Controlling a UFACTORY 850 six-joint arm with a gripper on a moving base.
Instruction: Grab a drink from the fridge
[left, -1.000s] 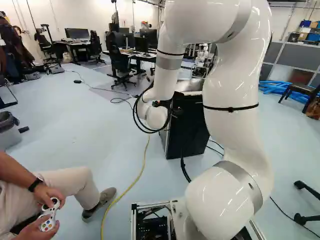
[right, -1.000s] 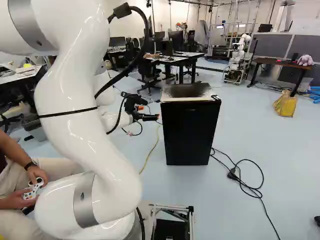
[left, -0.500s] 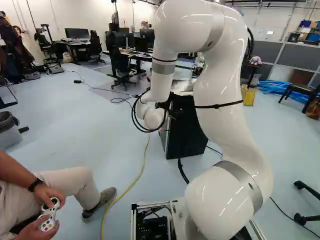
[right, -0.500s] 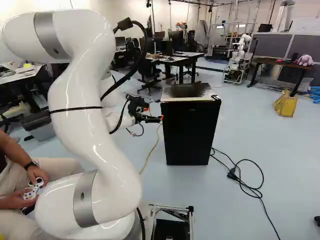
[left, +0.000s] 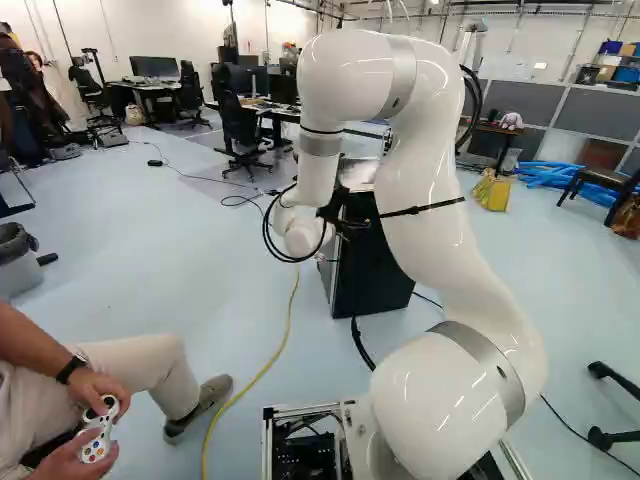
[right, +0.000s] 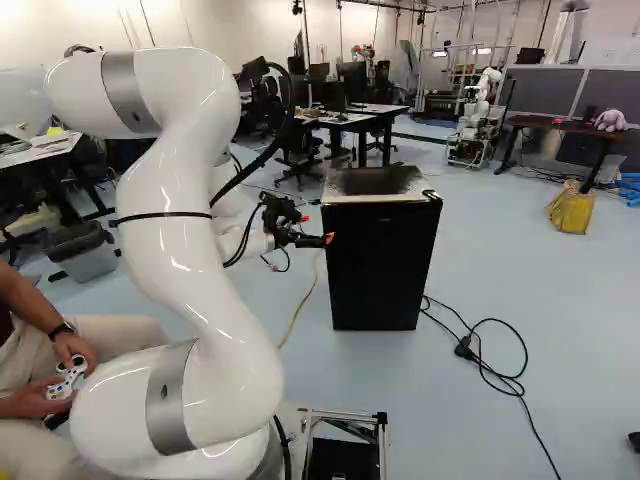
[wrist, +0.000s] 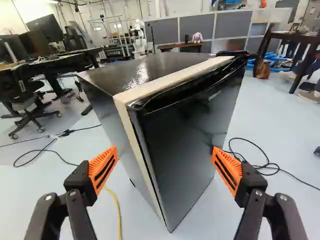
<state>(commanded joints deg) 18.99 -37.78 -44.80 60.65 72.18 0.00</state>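
Note:
The gripper (right: 326, 240) is at the near left upper edge of the black fridge (right: 382, 262) in the right base view. In the wrist view the gripper (wrist: 164, 167) stands wide open, nothing held. Ahead of it is the fridge (wrist: 187, 145), its dark door closed, with a pale strip along the door's top and side. A front corner of the fridge lies between the lines of the two orange pads; whether either touches it I cannot tell. No drink shows.
A black cable (right: 490, 350) lies beside the fridge, a yellow cable (left: 272, 365) left of it. Desks and chairs (left: 240, 130) stand behind. Another robot (right: 480, 105) is at the back. A seated person holds a controller (left: 98, 430) close left of the base.
The arm's upper part has swung back and down. In the right base view the gripper has shifted right, against the fridge's near edge as seen there. Base and fridge have stayed put.

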